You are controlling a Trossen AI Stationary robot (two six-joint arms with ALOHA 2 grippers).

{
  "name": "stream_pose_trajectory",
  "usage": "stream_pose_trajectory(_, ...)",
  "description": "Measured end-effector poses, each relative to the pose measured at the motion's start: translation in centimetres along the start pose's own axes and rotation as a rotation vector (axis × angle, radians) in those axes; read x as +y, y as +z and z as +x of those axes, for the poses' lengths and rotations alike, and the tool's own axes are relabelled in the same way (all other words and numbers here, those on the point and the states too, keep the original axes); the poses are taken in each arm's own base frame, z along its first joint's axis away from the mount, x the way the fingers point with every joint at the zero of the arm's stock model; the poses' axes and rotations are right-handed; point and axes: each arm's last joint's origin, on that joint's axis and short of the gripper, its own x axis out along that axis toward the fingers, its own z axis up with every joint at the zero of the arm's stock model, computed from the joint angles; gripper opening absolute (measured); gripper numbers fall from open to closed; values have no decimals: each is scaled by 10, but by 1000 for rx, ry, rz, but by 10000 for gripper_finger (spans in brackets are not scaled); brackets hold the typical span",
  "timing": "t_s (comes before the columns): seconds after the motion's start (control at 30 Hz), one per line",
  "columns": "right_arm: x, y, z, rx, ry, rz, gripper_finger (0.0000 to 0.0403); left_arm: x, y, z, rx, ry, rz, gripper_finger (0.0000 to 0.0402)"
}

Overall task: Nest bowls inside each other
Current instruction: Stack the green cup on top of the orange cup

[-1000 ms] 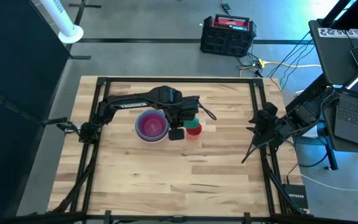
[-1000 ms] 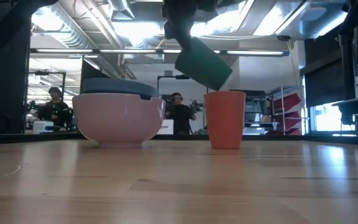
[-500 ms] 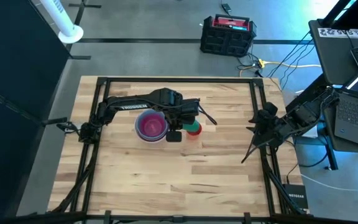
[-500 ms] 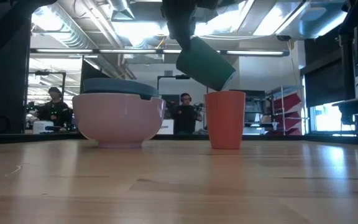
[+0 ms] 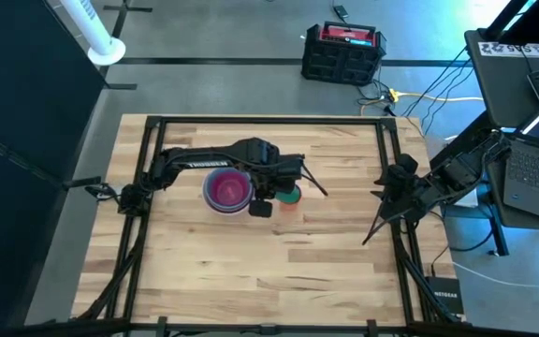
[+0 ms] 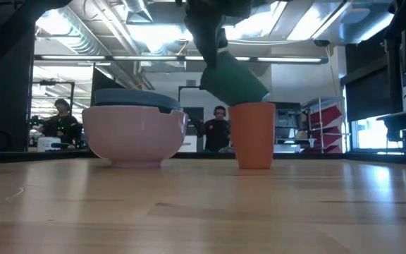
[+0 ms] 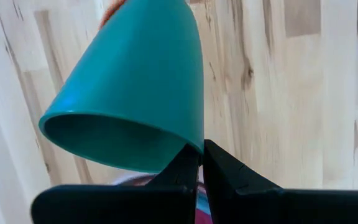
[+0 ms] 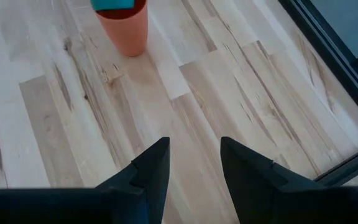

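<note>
A small green bowl (image 6: 232, 77), cup-shaped, hangs tilted from my left gripper (image 7: 201, 158), which is shut on it. Its base is at the mouth of the small orange-red bowl (image 6: 252, 135), which stands upright on the table; whether they touch I cannot tell. From above, the green bowl (image 5: 291, 194) covers most of the orange-red one. To their left the pink bowl (image 6: 134, 134) rests on its foot with a grey-blue bowl (image 6: 136, 99) and a magenta bowl (image 5: 227, 187) nested inside. My right gripper (image 8: 191, 162) waits open at the table's right edge. My left gripper pinches the green bowl's rim (image 7: 194, 144) at one spot, one finger inside the mouth and one outside the wall. The fingers come from above, pointing down. The bowl hangs tilted below them, mouth up toward the gripper, clear of the table.
The wooden table (image 5: 279, 271) lies bare toward its near side and right half. A black frame (image 5: 393, 140) runs along the table's edges. People stand in the room beyond the far edge (image 6: 217, 130).
My left gripper has sunk a little toward the orange-red bowl and rolled about its own axis. The green bowl has come down with it, from hanging above the orange-red bowl to having its base at that bowl's mouth.
</note>
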Motion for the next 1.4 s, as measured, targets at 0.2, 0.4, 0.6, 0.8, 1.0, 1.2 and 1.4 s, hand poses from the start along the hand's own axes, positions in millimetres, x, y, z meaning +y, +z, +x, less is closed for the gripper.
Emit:
stream_pose_trajectory(0.2, 0, 0, 0, 0, 0, 0, 131, 0, 0, 1, 5, -1, 9, 0)
stream_pose_trajectory(0.4, 0, 0, 0, 1, -2, -2, 131, 1, -1, 1, 9, -1, 12, 0)
stream_pose_trajectory(0.6, 0, 0, 0, 2, -3, -3, 131, 2, -1, 1, 13, -2, 15, 0)
stream_pose_trajectory(0.8, 0, 0, 0, 2, -3, -3, 131, 6, -2, 1, 16, -1, 5, 0)
stream_pose_trajectory(1.0, 0, 0, 0, 2, -3, -3, 131, 6, -5, 0, 43, -6, 9, 0)
stream_pose_trajectory(1.2, 0, 0, 0, 2, -3, -6, 131, 6, -5, 0, 41, -6, 19, 0)
stream_pose_trajectory(1.4, 0, 0, 0, -1, -5, -6, 131, 6, -5, 0, 40, -6, 25, 18)
